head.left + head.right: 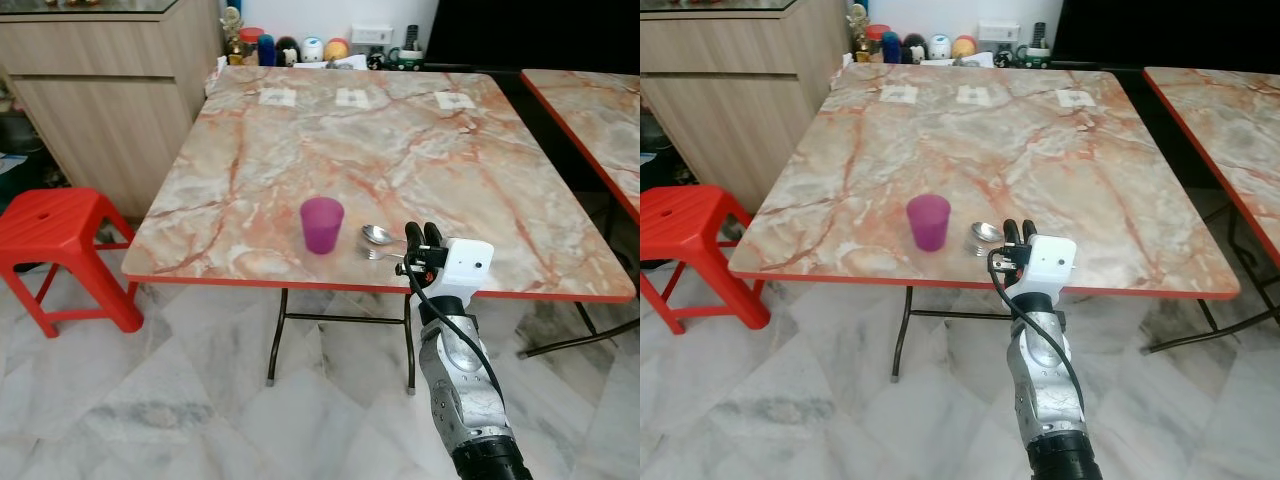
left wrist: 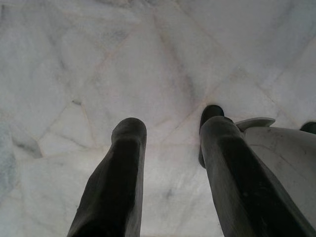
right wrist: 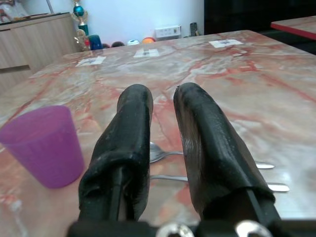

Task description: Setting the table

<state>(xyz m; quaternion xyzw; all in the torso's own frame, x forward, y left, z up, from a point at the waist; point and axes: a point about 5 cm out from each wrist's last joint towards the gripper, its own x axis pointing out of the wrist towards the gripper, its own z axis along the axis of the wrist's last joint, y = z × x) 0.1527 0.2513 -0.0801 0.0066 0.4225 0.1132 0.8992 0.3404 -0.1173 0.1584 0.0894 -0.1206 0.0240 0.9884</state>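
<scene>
A purple cup [image 1: 321, 224] stands upright near the front edge of the marble table [image 1: 400, 130]. Just right of it lie a spoon [image 1: 378, 234] and, nearer the edge, a fork [image 1: 380, 255], side by side. My right gripper [image 1: 423, 234] hovers over their handles at the table's front edge. In the right wrist view its fingers [image 3: 136, 128] stand a narrow gap apart with nothing between them, above the spoon [image 3: 157, 152] and the fork [image 3: 276, 186], with the cup [image 3: 44, 145] beside. My left gripper [image 2: 170, 123] hangs open over the floor.
A red plastic stool [image 1: 60, 225] stands at the table's left. A wooden cabinet [image 1: 110, 90] is behind it. A second marble table [image 1: 590, 110] sits to the right. Small bottles and toys [image 1: 300, 50] line the far edge, with three paper cards [image 1: 352, 97] near them.
</scene>
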